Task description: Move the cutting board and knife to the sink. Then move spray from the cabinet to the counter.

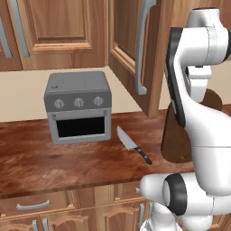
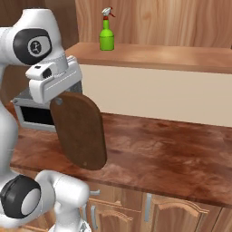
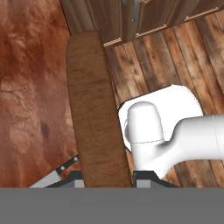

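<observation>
My gripper [image 2: 60,94] is shut on the top end of the cutting board [image 2: 81,136], a dark-brown oblong board that hangs upright, lifted off the counter [image 2: 172,149]. In the hand view the cutting board [image 3: 96,118] runs edge-on away from my gripper [image 3: 107,179]. The knife [image 1: 132,144], silver blade and black handle, lies flat on the counter [image 1: 63,164] to the right of the toaster oven, left of the board [image 1: 173,142]. The green spray [image 2: 106,35] stands upright on the shelf of the open cabinet [image 2: 154,52]. The sink is out of view.
A grey toaster oven [image 1: 79,107] stands at the back of the counter. The cabinet door [image 1: 135,49] with its long grey bar handle stands swung open above the counter, near my arm. Lower cabinets [image 2: 172,215] and a plank floor [image 3: 175,61] lie below the counter edge.
</observation>
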Robot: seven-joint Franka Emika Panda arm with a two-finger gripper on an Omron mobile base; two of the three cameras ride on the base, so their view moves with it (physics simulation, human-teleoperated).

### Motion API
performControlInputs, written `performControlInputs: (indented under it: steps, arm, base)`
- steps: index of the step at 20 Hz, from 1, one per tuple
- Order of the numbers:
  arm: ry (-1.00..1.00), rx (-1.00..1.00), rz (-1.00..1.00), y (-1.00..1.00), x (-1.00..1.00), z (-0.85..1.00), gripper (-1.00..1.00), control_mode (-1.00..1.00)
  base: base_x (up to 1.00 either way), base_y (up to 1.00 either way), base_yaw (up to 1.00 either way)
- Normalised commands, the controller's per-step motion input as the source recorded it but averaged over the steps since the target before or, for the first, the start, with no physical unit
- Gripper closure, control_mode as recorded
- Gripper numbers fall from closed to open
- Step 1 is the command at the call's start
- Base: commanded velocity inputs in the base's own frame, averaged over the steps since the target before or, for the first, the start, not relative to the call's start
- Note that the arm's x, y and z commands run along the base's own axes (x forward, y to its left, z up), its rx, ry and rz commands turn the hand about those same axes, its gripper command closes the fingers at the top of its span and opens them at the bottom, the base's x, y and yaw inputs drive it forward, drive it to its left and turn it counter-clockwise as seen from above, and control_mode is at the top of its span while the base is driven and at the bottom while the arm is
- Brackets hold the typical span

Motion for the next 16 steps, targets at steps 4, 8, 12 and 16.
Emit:
performControlInputs:
  steps: [4, 8, 12, 16]
  arm:
    - [0.00, 0.00, 0.00, 0.00, 0.00, 0.00, 1.00, 1.00]
    - [0.00, 0.00, 0.00, 0.00, 0.00, 0.00, 1.00, 1.00]
    - [0.00, 0.00, 0.00, 0.00, 0.00, 0.00, 1.00, 1.00]
    - [0.00, 0.00, 0.00, 0.00, 0.00, 0.00, 1.00, 1.00]
  base:
    - [0.00, 0.00, 0.00]
    - [-0.16, 0.00, 0.01]
    - [-0.86, -0.15, 0.03]
    - [-1.00, -0.44, 0.13]
